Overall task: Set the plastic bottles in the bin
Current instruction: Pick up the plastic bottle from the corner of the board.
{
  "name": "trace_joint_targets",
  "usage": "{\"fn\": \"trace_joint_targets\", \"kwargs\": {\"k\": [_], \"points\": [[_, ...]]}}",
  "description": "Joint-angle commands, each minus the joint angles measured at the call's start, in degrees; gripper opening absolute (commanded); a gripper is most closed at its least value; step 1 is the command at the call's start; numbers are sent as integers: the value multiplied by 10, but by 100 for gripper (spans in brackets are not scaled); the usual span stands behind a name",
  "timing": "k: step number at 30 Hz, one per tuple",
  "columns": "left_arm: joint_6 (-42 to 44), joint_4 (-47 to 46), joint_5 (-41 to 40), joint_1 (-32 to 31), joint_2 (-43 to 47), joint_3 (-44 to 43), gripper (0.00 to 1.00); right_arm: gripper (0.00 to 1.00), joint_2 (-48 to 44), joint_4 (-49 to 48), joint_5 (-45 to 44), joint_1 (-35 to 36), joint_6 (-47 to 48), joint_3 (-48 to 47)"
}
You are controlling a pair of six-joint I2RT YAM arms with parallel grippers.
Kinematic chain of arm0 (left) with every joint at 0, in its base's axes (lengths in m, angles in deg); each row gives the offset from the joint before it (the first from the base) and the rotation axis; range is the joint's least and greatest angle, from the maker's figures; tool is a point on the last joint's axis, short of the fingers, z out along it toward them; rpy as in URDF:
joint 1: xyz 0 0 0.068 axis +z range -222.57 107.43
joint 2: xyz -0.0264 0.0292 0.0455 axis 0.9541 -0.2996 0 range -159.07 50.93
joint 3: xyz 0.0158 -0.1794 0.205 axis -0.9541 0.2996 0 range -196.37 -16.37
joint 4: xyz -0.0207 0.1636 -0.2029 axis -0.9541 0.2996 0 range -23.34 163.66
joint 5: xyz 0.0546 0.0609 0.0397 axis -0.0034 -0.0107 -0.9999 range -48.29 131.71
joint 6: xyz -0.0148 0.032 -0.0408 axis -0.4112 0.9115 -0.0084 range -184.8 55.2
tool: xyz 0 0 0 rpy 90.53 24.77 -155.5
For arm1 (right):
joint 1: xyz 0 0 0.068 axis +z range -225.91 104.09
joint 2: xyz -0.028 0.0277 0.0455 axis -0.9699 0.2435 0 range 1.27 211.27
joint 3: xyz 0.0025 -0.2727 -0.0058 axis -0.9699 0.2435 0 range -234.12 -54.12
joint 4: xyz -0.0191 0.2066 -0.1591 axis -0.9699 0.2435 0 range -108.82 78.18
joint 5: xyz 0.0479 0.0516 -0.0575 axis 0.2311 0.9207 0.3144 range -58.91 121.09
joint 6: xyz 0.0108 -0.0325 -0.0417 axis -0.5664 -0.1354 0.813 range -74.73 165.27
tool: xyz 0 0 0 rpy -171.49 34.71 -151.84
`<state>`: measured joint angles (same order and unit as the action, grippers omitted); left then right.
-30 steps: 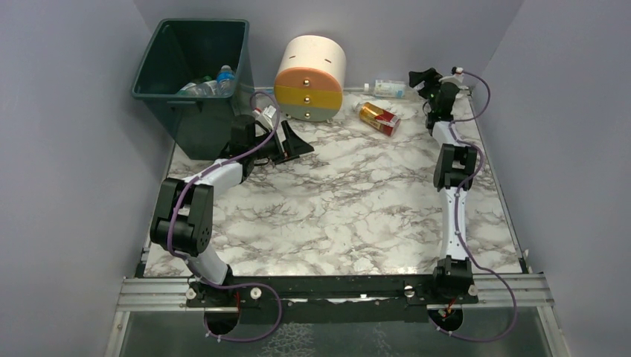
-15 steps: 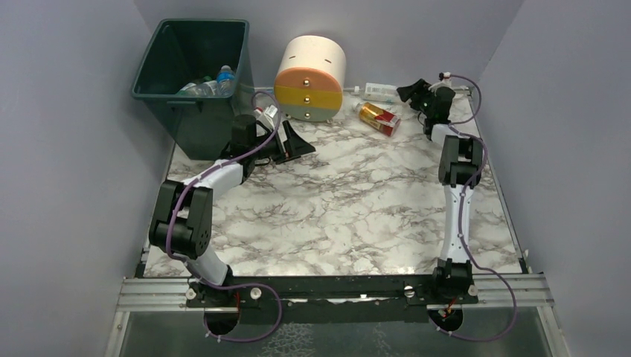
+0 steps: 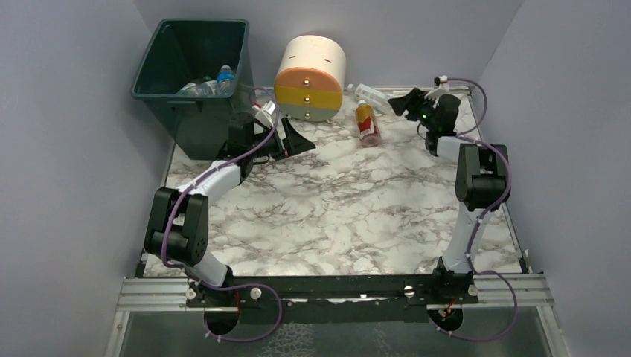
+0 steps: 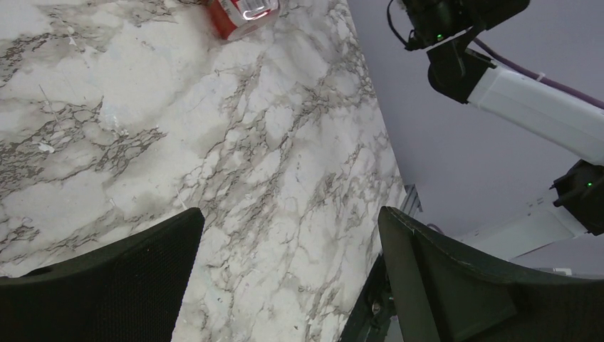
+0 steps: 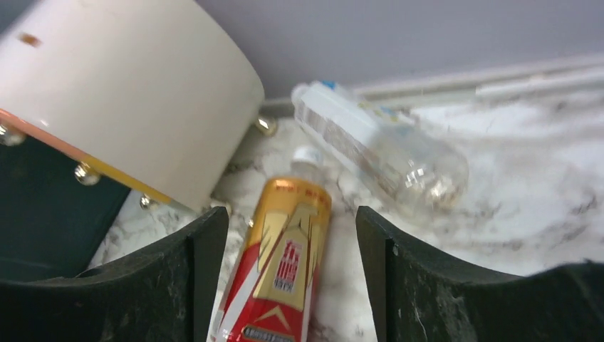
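A gold-and-red plastic bottle [image 3: 366,124] lies on the marble table right of the drawer unit, and a clear bottle [image 3: 370,94] lies behind it by the back wall. My right gripper [image 3: 402,100] hovers just right of them, open. In the right wrist view the gold bottle [image 5: 281,263] shows between the fingers with gaps on both sides, and the clear bottle [image 5: 377,149] lies beyond. The dark green bin [image 3: 190,74] stands at the far left with bottles [image 3: 212,83] inside. My left gripper [image 3: 298,141] is open and empty beside the bin; its wrist view shows the gold bottle [image 4: 242,11] far off.
A round cream, yellow and grey drawer unit [image 3: 311,78] stands between the bin and the two loose bottles, close to the gold one. The back wall and the table's right edge [image 3: 476,119] hem in the right arm [image 4: 527,92].
My right gripper swung left toward the bottles and its jaws narrowed. The gold bottle turned and slid left; the clear bottle shifted left and tilted. The left arm barely moved.
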<state>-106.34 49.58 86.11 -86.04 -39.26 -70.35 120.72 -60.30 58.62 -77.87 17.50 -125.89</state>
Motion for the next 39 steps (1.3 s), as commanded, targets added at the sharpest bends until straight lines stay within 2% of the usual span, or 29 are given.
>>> {"fn": "trace_joint_targets", "kwargs": {"k": [1,12,20,27,33,34,39], "points": [[-3,-13,4,-3,18,-3,99,70,-19,-5,2,-9,13,-55],[-3,-15,6,-9,18,-4,99,71,85,5,17,-10,-37,-176],[-4,-15,8,-9,17,-4,99,75,195,59,11,-13,-35,-320],[-4,-16,10,-9,17,-4,99,84,251,48,-15,-28,-40,-386],[-4,-16,11,-9,14,-3,99,87,353,138,73,-28,-31,-561],[-4,-17,10,-8,14,-3,99,91,362,149,76,-28,-30,-575],[-3,-17,12,-8,14,-3,99,95,374,156,63,-27,-7,-568]]}}
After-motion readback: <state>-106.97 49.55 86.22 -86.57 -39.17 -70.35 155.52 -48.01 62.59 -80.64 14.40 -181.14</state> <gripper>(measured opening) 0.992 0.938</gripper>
